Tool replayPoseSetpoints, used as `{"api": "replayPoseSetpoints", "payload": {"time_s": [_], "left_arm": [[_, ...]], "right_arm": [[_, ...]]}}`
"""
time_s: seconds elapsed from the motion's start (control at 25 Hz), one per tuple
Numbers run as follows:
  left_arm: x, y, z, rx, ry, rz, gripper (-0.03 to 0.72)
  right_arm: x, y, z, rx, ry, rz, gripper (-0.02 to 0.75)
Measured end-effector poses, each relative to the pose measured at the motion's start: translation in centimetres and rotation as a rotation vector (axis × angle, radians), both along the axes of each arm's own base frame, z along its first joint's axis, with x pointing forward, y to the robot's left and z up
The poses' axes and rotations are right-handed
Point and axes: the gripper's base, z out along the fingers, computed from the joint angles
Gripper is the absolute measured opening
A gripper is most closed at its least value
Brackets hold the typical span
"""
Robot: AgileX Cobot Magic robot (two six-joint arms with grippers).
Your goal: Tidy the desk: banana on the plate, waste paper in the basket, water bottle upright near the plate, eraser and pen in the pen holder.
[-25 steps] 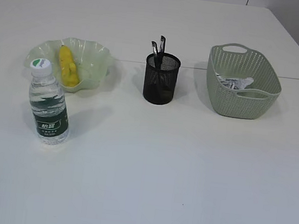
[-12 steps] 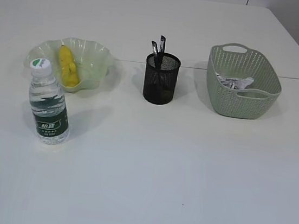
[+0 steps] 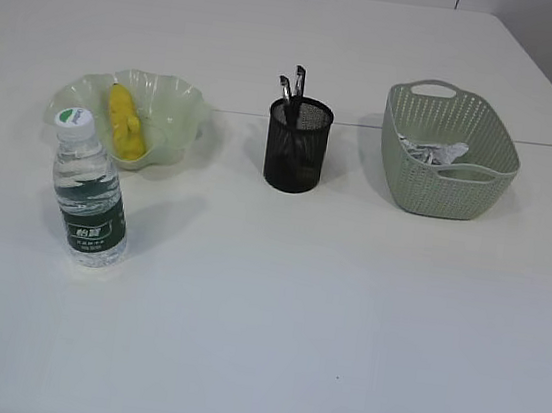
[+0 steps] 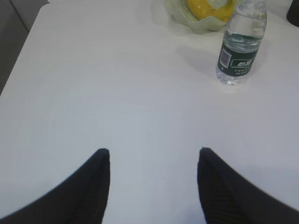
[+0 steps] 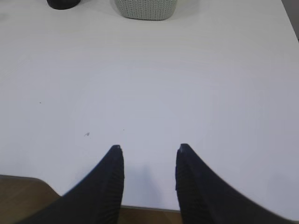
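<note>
Banana (image 3: 125,123) lies in the plate (image 3: 183,104). Bottle (image 3: 89,192) stands upright on the counter (image 3: 343,316), just in front of the plate. Crumpled paper (image 3: 432,150) sits inside the basket (image 3: 444,192). Pens (image 3: 292,90) protrude from the holder (image 3: 297,149); the eraser cannot be seen, presumably inside the mesh. Left gripper (image 4: 153,161) hangs over bare counter, jaws apart, holding nothing. Right gripper (image 5: 148,156) is likewise apart and empty near the counter's front edge. Judgement: every visible item is placed; the task appears complete, eraser unconfirmed.

Smooth matt desk (image 3: 342,325); black mesh pen holder (image 3: 297,149); clear plastic water bottle (image 3: 88,194).
</note>
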Motion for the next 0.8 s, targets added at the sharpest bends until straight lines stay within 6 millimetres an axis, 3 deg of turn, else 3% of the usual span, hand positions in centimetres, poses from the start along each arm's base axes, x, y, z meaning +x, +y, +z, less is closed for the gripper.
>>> {"api": "replayPoseSetpoints", "payload": {"time_s": [0.8], "left_arm": [[-0.07,0.00,0.02,0.001,-0.019,0.000,0.442]], "right_arm": [[0.03,-0.09,0.05,-0.011,-0.008,-0.017,0.284]]}}
